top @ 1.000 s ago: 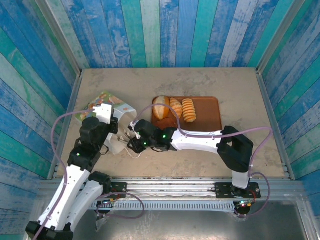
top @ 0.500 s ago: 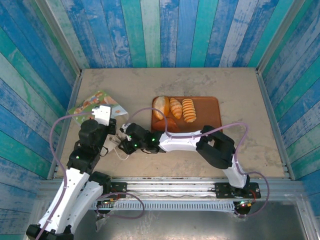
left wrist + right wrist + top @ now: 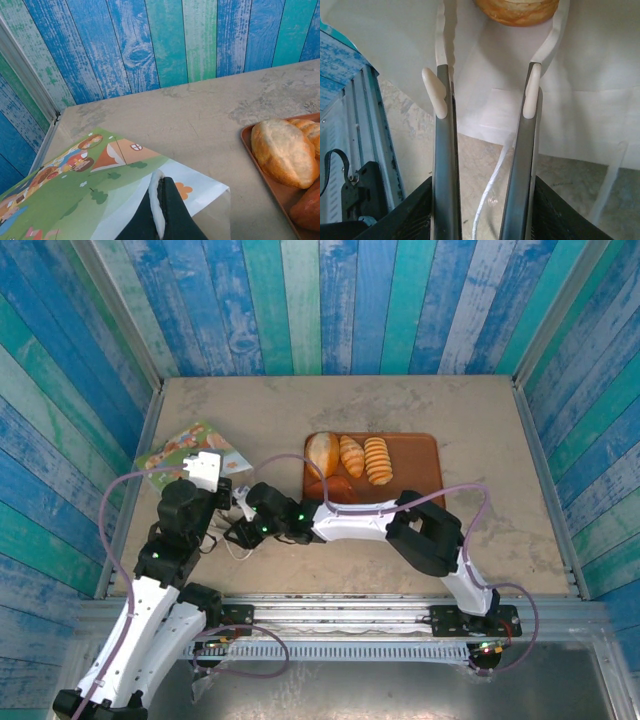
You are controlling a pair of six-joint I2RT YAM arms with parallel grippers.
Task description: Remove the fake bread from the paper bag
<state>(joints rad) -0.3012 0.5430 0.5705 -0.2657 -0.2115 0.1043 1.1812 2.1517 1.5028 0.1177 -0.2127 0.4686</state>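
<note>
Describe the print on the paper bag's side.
Paper bag: green cartoon meadow, orange-roofed house; best in the left wrist view.

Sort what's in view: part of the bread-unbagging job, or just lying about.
Job: paper bag; roll inside it; bread already out; left gripper pinching the bag; right gripper open at its mouth.
Lying about: brown tray under the bread; plank walls.

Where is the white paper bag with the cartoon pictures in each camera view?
Top external: paper bag at the table's left, by the left arm.
Left wrist: paper bag lower left, printed side showing, edge pinched in the left end effector.
Right wrist: paper bag's white paper across the upper half.
Shared landmark: blue plank wall.
</note>
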